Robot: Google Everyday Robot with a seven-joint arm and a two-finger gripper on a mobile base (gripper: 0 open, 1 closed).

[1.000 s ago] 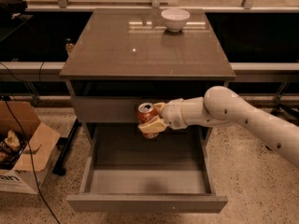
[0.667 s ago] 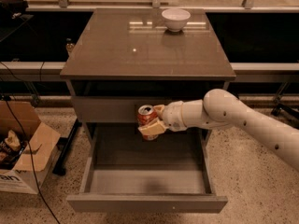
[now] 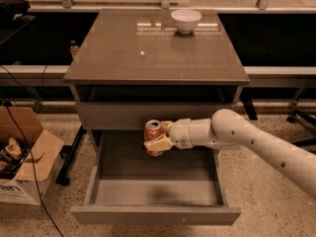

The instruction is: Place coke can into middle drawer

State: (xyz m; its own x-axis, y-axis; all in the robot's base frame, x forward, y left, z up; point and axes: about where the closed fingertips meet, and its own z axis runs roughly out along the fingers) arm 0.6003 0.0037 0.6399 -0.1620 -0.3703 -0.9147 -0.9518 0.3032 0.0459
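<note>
Over drawer (image 3: 156, 215), coke can (image 3: 153, 129) between fingers (image 3: 158, 143)

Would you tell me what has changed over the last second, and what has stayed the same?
The gripper, shut on the coke can throughout, has carried it slightly downward toward the open middle drawer. Nothing was let go. The drawer and the white bowl stayed put.

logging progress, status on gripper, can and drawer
Gripper shut on coke can, over the open middle drawer. Can upright, not yet released. White bowl on cabinet top, out of the way.
</note>
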